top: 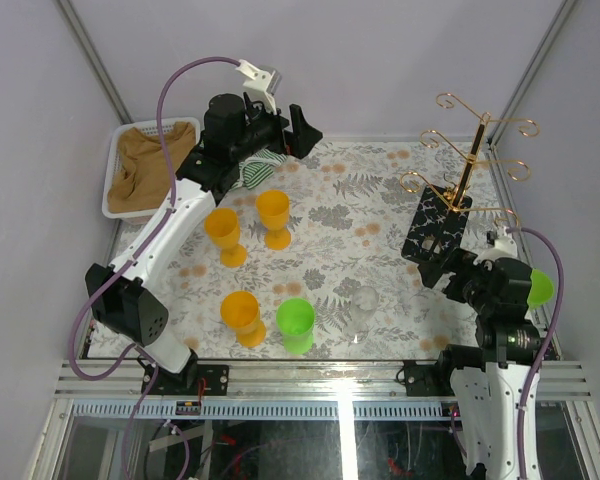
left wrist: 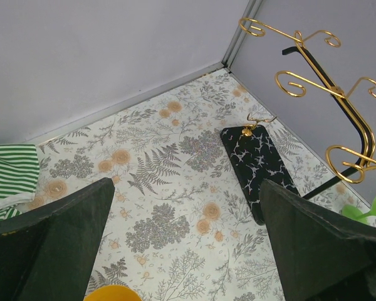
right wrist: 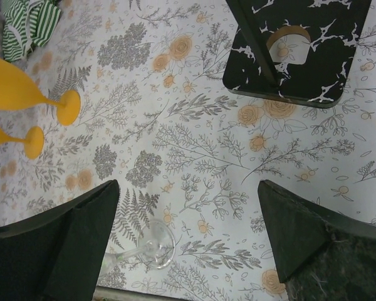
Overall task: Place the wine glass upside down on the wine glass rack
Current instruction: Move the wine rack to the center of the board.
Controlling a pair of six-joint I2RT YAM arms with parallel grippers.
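The clear wine glass [top: 363, 310] stands upright near the front edge of the table, right of the middle. In the right wrist view only its round foot and stem [right wrist: 155, 244] show, low and close to the left finger. The wine glass rack [top: 470, 170] is a gold wire stand on a black patterned base [top: 435, 235] at the back right; its hooks [left wrist: 344, 100] and base [right wrist: 313, 56] also show in the wrist views. My right gripper [top: 450, 272] hovers open by the rack base, empty [right wrist: 188, 232]. Over the back of the table, my left gripper [top: 298, 132] is open and empty [left wrist: 188, 238].
Three yellow goblets [top: 225, 235] [top: 273, 217] [top: 243, 317] and a green goblet [top: 296, 325] stand left of the glass. A white basket [top: 113, 175] with brown cloth sits at the back left, a striped cloth [left wrist: 12, 172] beside it. A green cup [top: 540, 287] shows behind the right arm.
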